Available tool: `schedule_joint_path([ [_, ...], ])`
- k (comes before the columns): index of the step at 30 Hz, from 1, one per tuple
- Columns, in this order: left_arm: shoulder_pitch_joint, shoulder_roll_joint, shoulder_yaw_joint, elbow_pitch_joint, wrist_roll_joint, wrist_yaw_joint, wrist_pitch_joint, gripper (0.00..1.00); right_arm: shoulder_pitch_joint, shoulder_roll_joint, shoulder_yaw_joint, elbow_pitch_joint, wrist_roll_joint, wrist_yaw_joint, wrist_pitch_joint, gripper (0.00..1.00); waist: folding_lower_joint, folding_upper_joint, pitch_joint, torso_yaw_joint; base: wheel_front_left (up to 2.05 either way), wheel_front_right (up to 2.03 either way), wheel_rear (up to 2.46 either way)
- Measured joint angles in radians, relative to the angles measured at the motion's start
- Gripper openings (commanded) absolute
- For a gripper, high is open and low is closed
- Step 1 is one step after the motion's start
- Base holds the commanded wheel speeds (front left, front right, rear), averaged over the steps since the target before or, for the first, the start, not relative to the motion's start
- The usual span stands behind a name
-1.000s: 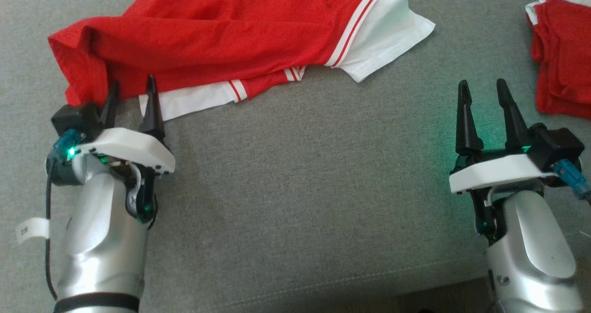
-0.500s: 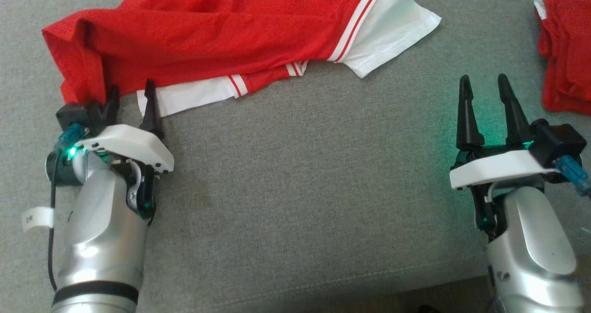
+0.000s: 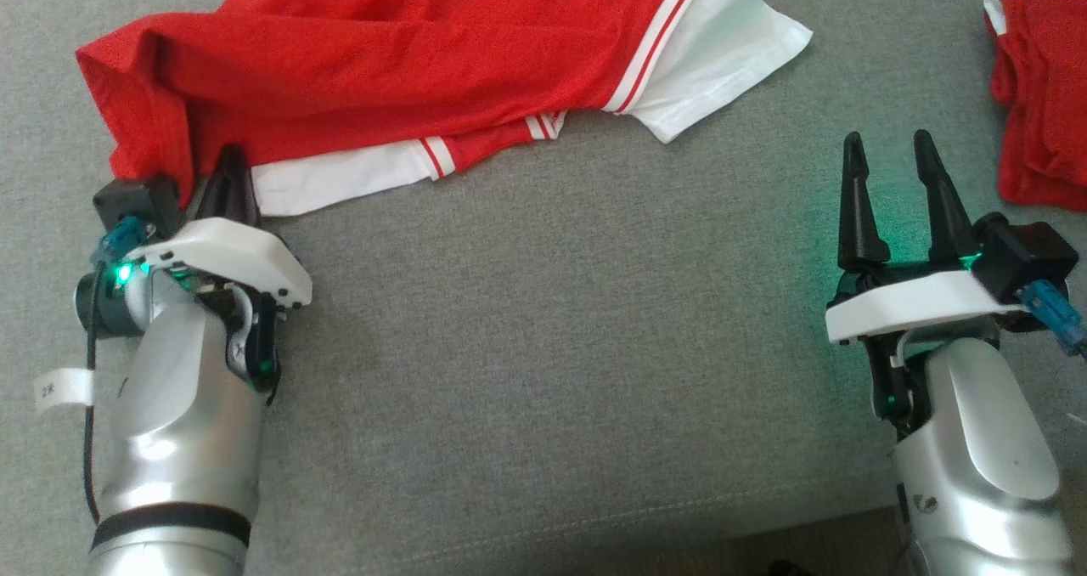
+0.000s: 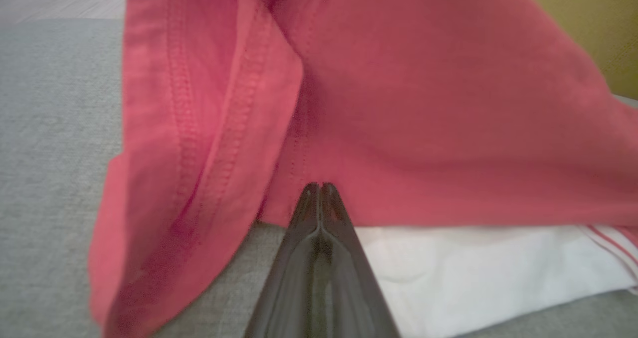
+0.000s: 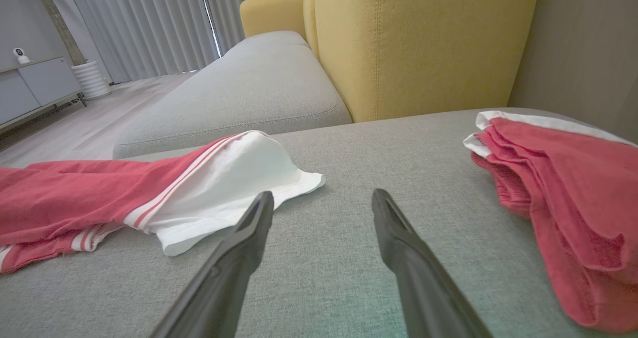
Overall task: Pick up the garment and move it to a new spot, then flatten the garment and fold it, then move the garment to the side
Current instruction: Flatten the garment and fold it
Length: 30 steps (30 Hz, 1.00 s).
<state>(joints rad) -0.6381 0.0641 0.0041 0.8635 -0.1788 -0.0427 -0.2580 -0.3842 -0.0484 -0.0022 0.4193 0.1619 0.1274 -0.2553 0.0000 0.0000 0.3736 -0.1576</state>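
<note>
The garment [image 3: 408,49] is a red shirt with white, red-striped sleeves, lying crumpled across the far part of the grey cushion [image 3: 552,347]. My left gripper [image 3: 231,164] is shut at the shirt's lower left corner, where red hem meets a white sleeve. In the left wrist view the two fingertips [image 4: 319,186] press together over the garment's [image 4: 423,103] red edge. My right gripper [image 3: 887,147] stands open above bare cushion, right of the shirt. In the right wrist view the right gripper [image 5: 321,198] is apart from the garment [image 5: 99,193].
A second red and white garment [image 3: 1040,92] lies folded at the far right, close to my right gripper, and appears as a folded pile [image 5: 558,178] in the right wrist view. A yellow backrest [image 5: 423,44] rises behind the cushion. The cushion's front seam [image 3: 594,516] runs near me.
My left gripper's fingers, open around the shirt's corner before, have come together on it. The right gripper has stayed in place and open.
</note>
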Motion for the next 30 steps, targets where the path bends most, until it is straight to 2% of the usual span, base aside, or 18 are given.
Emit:
schedule_joint_path([
  [12,0.023,-0.002,-0.009,0.005,0.01,-0.002,0.001,0.0,0.0,0.0,-0.004,0.015,0.005,0.0,0.0,1.0,0.0,0.0,-0.034,0.021,0.0,0.0,0.0],
  [17,0.044,-0.005,-0.014,-0.047,0.011,-0.002,0.001,0.0,0.004,0.0,-0.005,0.028,0.006,0.0,0.0,1.0,0.0,0.0,-0.065,0.026,0.0,0.0,0.0],
  [23,0.133,-0.016,-0.019,-0.127,0.016,0.001,0.001,0.0,0.028,0.0,-0.012,0.039,0.006,0.0,0.0,1.0,0.0,0.0,-0.128,0.038,0.0,0.0,0.0],
  [30,0.29,-0.027,-0.023,-0.212,0.015,0.027,0.001,0.0,0.093,0.0,-0.019,0.062,0.005,0.0,0.0,1.0,-0.0001,0.0,-0.22,0.06,0.0,0.0,0.0],
])
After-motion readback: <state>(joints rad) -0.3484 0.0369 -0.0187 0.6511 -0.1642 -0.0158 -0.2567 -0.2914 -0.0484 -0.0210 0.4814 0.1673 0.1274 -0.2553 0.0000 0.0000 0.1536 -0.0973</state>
